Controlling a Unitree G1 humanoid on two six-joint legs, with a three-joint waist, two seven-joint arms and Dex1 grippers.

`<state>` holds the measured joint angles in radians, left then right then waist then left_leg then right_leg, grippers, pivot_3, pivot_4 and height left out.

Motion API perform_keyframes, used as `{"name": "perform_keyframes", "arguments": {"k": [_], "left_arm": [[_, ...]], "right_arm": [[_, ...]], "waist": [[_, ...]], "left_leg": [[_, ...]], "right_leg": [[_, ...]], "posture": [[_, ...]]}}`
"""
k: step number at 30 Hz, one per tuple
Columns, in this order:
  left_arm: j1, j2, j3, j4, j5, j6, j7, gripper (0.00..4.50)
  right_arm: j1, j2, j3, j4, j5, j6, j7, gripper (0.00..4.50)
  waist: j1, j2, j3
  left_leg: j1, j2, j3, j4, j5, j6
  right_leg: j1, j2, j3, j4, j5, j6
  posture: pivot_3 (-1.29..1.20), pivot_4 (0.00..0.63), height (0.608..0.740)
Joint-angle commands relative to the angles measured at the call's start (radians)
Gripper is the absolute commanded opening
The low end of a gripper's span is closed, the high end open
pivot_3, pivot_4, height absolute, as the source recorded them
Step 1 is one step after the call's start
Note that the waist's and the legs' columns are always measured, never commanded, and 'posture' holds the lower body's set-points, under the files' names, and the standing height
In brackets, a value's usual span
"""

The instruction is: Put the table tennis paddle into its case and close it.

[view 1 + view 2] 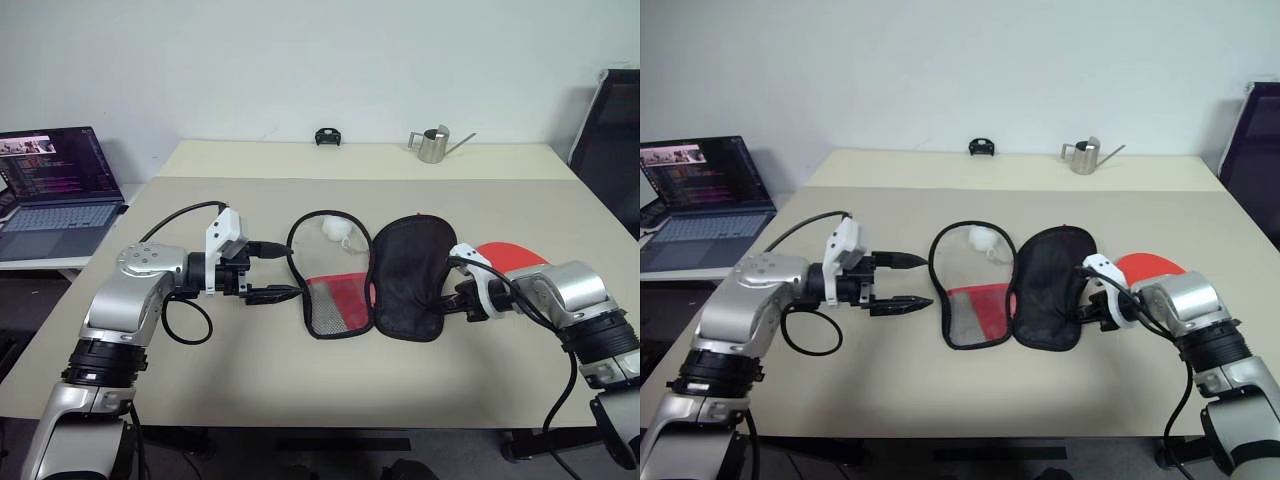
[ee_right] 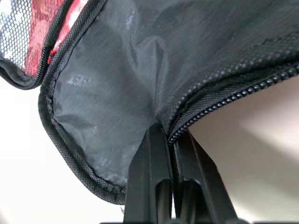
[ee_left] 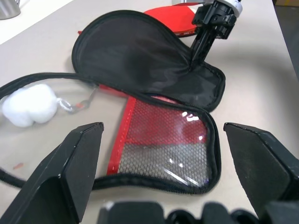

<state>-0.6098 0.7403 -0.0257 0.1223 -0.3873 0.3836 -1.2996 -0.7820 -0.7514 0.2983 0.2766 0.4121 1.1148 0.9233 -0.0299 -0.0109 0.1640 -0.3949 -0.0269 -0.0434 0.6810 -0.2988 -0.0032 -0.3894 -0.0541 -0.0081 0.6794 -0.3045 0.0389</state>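
The case (image 1: pixel 380 280) lies unzipped and spread flat at the centre of the table (image 1: pixel 300 390), its black half to the right and its mesh-and-red half to the left. A white ball (image 1: pixel 336 229) sits in the left half. The right gripper (image 1: pixel 440 303), at centre right, has its fingers pinched on the black half's zip edge. The paddle (image 1: pixel 508 254) lies just right of the case, partly behind that arm. The left gripper (image 1: pixel 285 270), at centre left, has its fingers wide apart, holding nothing, just beside the case's left rim.

Case (image 3: pixel 140 60) matt black cloth, mesh panel (image 3: pixel 163 144) perhaps glossy plastic.
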Motion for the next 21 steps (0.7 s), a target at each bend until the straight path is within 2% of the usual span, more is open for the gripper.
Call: {"name": "perform_keyframes", "arguments": {"k": [1,14,21], "left_arm": [[-0.033,-0.011,-0.005,-0.036,-0.010,-0.007,-0.005,4.50],[-0.075,-0.075,-0.064,-0.050,-0.024,0.003,-0.045,4.50],[-0.083,-0.091,-0.079,-0.047,-0.017,-0.001,-0.046,4.50]], "right_arm": [[-0.053,-0.032,0.032,0.044,-0.054,-0.054,0.071,0.01],[-0.194,-0.070,0.198,0.268,-0.301,-0.311,0.325,0.01],[-0.276,-0.004,0.213,0.420,-0.415,-0.451,0.362,0.01]], "waist": [[0.000,0.000,0.000],[0.000,0.000,0.000],[-0.003,0.000,0.000]], "left_leg": [[0.000,0.000,0.000,0.000,0.000,0.000],[0.000,0.000,0.000,0.000,0.002,-0.003],[0.000,0.000,0.000,0.001,0.002,-0.004]], "right_leg": [[0.000,0.000,0.000,0.000,0.000,0.000],[0.000,0.000,0.000,0.000,0.000,0.000],[0.000,0.000,0.000,0.000,0.000,0.000]], "posture": [[0.00,0.150,0.740],[0.00,0.150,0.740],[0.00,0.150,0.740]]}}
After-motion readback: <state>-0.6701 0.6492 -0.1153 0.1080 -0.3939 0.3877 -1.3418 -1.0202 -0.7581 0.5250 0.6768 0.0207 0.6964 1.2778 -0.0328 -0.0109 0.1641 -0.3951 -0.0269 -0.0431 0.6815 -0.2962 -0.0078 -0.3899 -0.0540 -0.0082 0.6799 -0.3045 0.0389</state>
